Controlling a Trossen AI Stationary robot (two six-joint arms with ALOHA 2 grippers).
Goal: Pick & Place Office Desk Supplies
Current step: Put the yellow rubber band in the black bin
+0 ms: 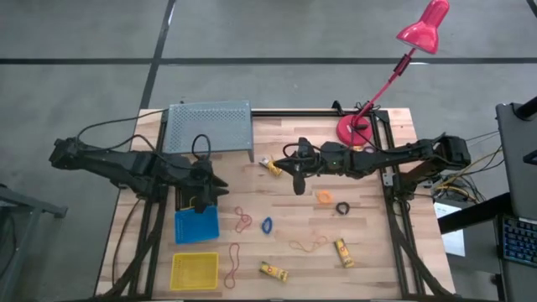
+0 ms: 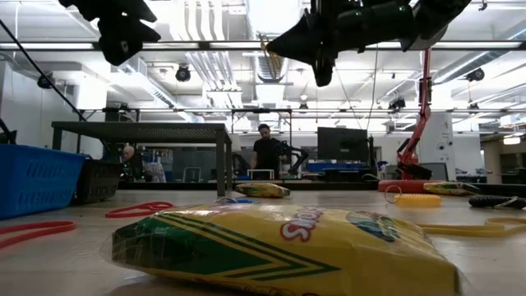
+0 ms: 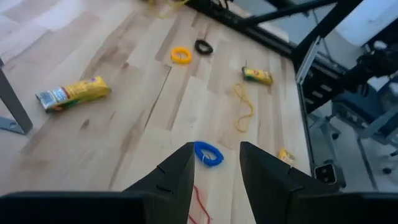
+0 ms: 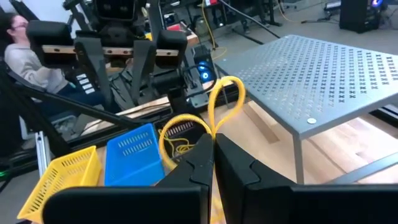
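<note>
My right gripper [image 4: 214, 146] hangs over the table's middle [image 1: 298, 183], shut on a yellow rubber band [image 4: 221, 99]. My left gripper [image 3: 214, 171] stands open at the left [image 1: 216, 186], above a black bin [image 1: 190, 200]; a blue ring [image 3: 208, 154] lies on the wood beyond its fingers. Flat on the table lie red bands [image 1: 242, 220], an orange band [image 1: 309, 244], an orange ring [image 1: 324, 197], a black ring [image 1: 342, 207] and yellow packets [image 1: 273, 271]. My right gripper pinches the yellow rubber band between its two shut fingers at one spot of the loop [image 4: 214, 134]. The fingers come nearly level from the table's right. The band curls slack past the fingertips in two loops, lifted clear of the table.
A blue bin [image 1: 196, 225] and a yellow bin [image 1: 194, 270] stand at the near left. A grey perforated shelf [image 1: 210, 126] stands at the far left, a pink lamp's base [image 1: 352, 130] at the far right. A person [image 4: 18, 43] sits beyond the table.
</note>
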